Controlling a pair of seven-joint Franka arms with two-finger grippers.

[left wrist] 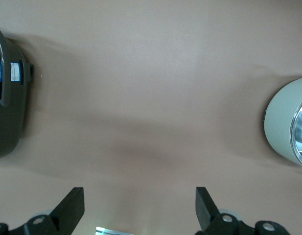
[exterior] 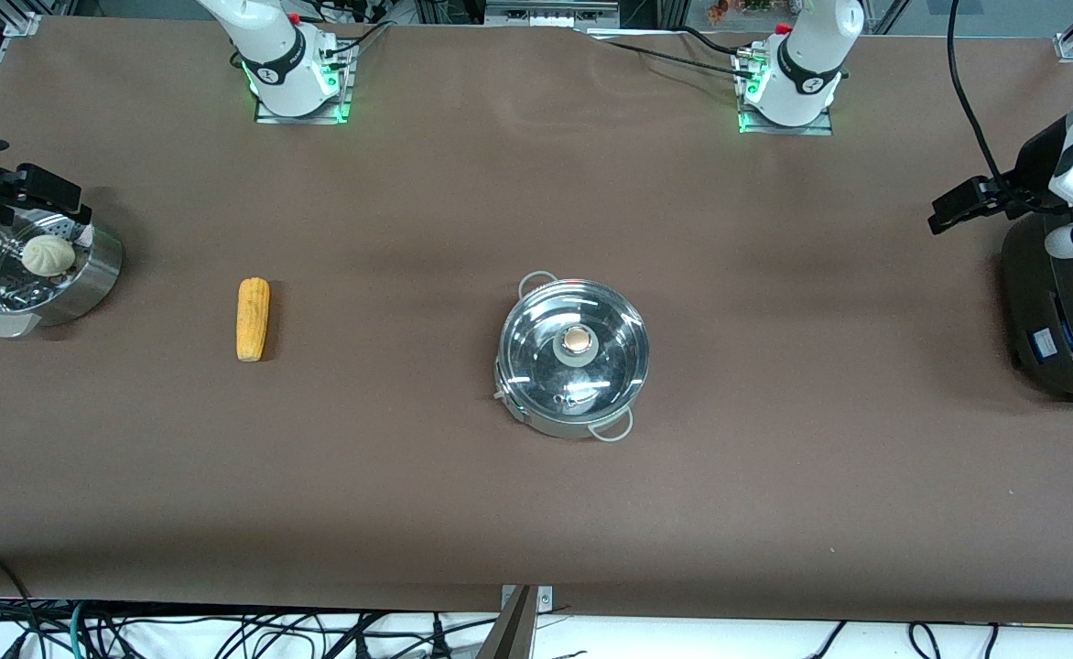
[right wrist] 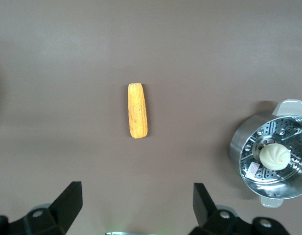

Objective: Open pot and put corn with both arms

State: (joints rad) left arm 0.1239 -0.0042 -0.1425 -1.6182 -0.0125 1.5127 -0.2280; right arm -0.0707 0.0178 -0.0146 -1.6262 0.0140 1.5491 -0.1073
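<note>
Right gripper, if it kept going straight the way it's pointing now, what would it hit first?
Probably bare table. The right gripper is open and points down at the brown surface, with nothing between its fingers. The corn lies just ahead of that line, and the steamer sits off to one side, though depth is uncertain.

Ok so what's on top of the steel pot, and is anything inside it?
A clear glass lid with a tan knob sits on the pot, closed. Through the glass only shiny steel and reflections show; glare hides part of the inside. The corn lies on the table.
</note>
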